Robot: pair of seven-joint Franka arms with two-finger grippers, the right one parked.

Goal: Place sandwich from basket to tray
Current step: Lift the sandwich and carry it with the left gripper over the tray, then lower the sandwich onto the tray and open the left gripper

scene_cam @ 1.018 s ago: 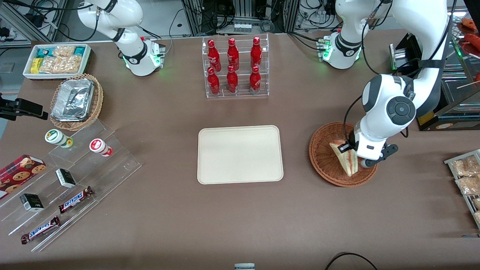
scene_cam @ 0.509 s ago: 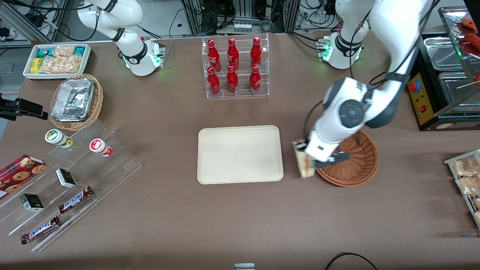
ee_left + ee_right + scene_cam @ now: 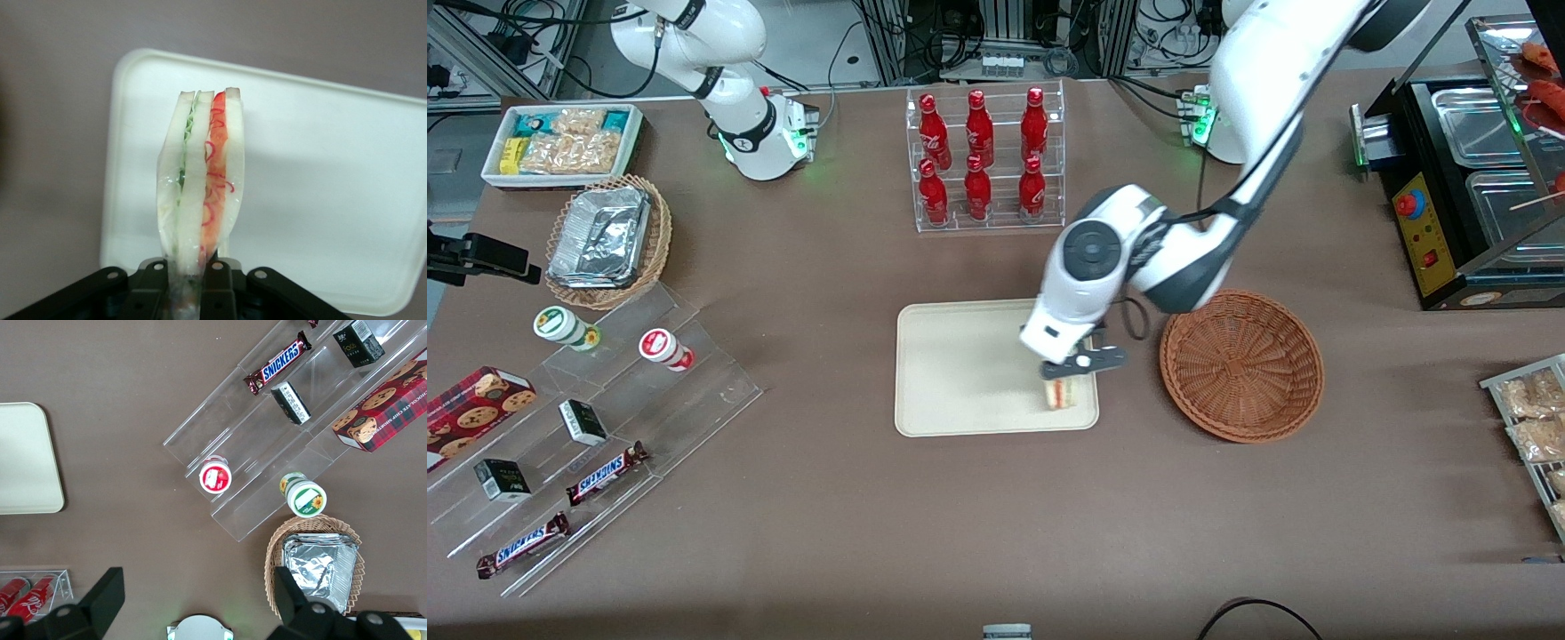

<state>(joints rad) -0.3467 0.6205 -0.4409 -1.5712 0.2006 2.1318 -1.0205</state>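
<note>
Fingers (image 3: 215, 265) of the left gripper (image 3: 1069, 366) pinch the sandwich (image 3: 200, 187) upright above the tray (image 3: 960, 373), beside the basket (image 3: 1241, 364).

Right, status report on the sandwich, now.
Gripper shut on sandwich, above the tray at its basket-side edge. Sandwich hanging on edge, not yet released. Basket has nothing in it. Nothing on the tray in the way.
</note>
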